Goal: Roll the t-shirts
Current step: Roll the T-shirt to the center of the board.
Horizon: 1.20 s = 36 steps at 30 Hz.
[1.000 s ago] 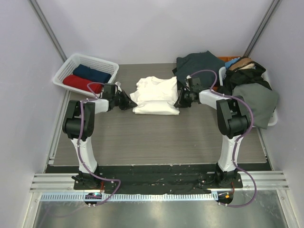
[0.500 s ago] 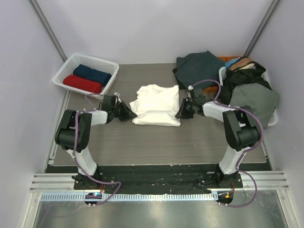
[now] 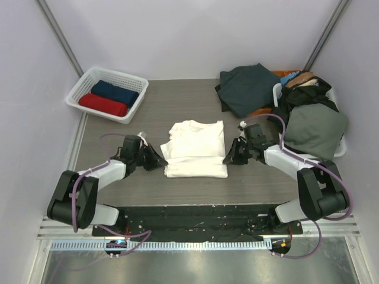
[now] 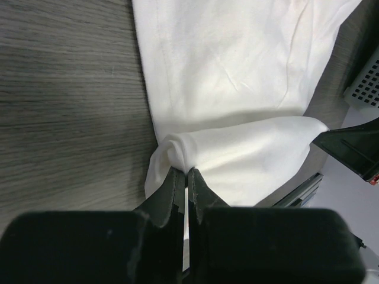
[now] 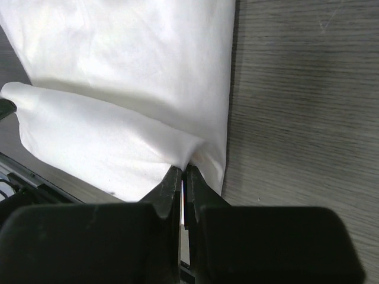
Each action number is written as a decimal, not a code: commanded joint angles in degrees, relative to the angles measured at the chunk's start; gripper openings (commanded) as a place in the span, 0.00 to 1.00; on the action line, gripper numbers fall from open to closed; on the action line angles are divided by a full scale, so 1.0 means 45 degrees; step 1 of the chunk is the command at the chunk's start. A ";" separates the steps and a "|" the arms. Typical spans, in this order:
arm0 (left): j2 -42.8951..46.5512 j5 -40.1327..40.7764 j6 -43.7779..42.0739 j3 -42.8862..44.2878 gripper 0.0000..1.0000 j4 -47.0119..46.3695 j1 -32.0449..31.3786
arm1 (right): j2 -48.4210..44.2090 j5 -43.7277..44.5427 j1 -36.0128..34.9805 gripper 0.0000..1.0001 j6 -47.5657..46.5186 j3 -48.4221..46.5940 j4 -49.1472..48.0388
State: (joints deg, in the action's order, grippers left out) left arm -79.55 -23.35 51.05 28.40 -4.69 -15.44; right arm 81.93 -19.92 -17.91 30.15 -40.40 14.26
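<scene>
- The left hand (image 4: pixel 186 173) and right hand (image 5: pixel 182 170) are each clamped on a near-corner fold of the cream-white t-shirt (image 3: pixel 195 145), which lies folded into a strip at the middle of the counter (image 3: pixel 189 192).
- The roll appears barely begun: only the near hem is turned up, and the strip beyond lies flat.
- A red t-shirt (image 3: pixel 102 105) and a navy t-shirt (image 3: pixel 122 93) sit rolled in the white basket (image 3: pixel 140 96), far left.
- A heap of unrolled clothes (image 3: pixel 249 89) waits far right, well apart from the shirt; nothing seems to block the rolling path.
</scene>
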 commanded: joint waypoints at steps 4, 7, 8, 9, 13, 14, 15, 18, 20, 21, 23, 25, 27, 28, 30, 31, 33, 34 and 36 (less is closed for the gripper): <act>0.1525 0.1948 -0.0992 0.1380 0.00 0.2740 0.0170 | -0.1078 0.1029 0.0172 0.01 -0.0294 -0.0923 0.1381; 0.1019 0.1967 -0.1090 0.1947 0.00 0.2780 0.0189 | -0.0689 0.1282 0.0172 0.01 -0.0430 -0.1314 0.1421; 0.0553 0.1851 -0.1129 0.2105 0.00 0.2780 0.0170 | -0.0571 0.1341 0.0172 0.01 -0.0489 -0.1527 0.1479; 0.0317 0.1811 -0.1168 0.2261 0.00 0.2761 0.0189 | -0.0435 0.1438 0.0191 0.01 -0.0547 -0.1607 0.1479; -0.0933 0.1811 -0.1168 0.2769 0.00 0.2021 0.0189 | 0.0735 0.1926 0.0191 0.01 -0.0665 -0.1997 0.1246; -0.1226 0.1850 -0.1168 0.3041 0.00 0.1941 0.0209 | 0.0990 0.2140 0.0211 0.01 -0.0646 -0.2018 0.1129; -0.1886 0.1947 -0.1187 0.3179 0.00 0.1824 0.0209 | 0.1205 0.2258 0.0211 0.01 -0.0626 -0.2037 0.0973; -0.3118 0.1812 -0.1188 0.3629 0.00 0.1550 0.0190 | 0.2162 0.2026 0.0211 0.01 -0.0470 -0.2018 0.0388; -0.3357 0.1733 -0.1110 0.3436 0.00 0.1201 0.0209 | 0.2340 0.2063 0.0211 0.01 -0.0431 -0.1921 0.0210; -0.3358 0.1791 -0.1109 0.3338 0.00 0.1121 0.0190 | 0.2301 0.2161 0.0211 0.01 -0.0450 -0.1804 0.0152; -0.3299 0.1927 -0.1187 0.3103 0.00 0.1120 0.0189 | 0.2145 0.2317 0.0211 0.02 -0.0509 -0.1764 0.0131; -0.3202 0.1928 -0.1246 0.3005 0.00 0.1120 0.0189 | 0.2047 0.2240 0.0211 0.05 -0.0528 -0.1725 0.0151; -0.2911 0.1831 -0.1285 0.2908 0.06 0.1120 0.0190 | 0.1813 0.2182 0.0211 0.13 -0.0529 -0.1783 0.0209; -0.2754 0.1850 -0.1343 0.2888 0.09 0.1120 0.0189 | 0.1677 0.2200 0.0211 0.17 -0.0587 -0.1822 0.0248; -0.2267 0.2005 -0.1460 0.2887 0.23 0.1392 0.0190 | 0.1170 0.2220 0.0211 0.29 -0.0606 -0.2036 0.0540; -0.1723 0.2122 -0.1538 0.2926 0.26 0.1548 0.0189 | 0.0994 0.2278 0.0211 0.32 -0.0645 -0.2153 0.0696; -0.1153 0.2415 -0.1753 0.3275 0.31 0.2270 0.0189 | 0.0448 0.2396 0.0211 0.37 -0.0762 -0.2582 0.1241; -0.0609 0.2474 -0.1831 0.3413 0.32 0.2524 0.0189 | 0.0272 0.2396 0.0211 0.38 -0.0782 -0.2681 0.1361; -0.0118 0.2669 -0.2085 0.3726 0.33 0.3188 0.0131 | -0.0312 0.2260 0.0192 0.40 -0.0763 -0.2857 0.1634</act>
State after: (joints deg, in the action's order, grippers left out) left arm -86.48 -15.49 45.19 42.04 4.45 -15.07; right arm 86.54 -11.20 -17.08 27.90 -49.28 19.16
